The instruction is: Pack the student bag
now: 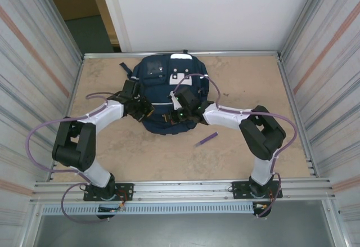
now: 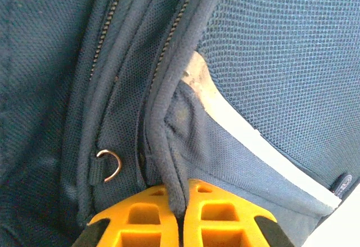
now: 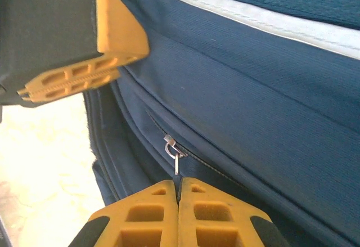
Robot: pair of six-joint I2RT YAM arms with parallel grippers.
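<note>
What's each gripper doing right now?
Left gripper: closed, pinching a fabric ridge of the student bag.
Right gripper: closed at the zipper pull; whether it grips it cannot be told.

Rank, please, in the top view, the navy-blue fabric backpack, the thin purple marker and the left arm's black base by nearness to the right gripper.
1. Navy-blue fabric backpack, under the right gripper.
2. Thin purple marker, on its right.
3. Left arm's black base, near-left.
</note>
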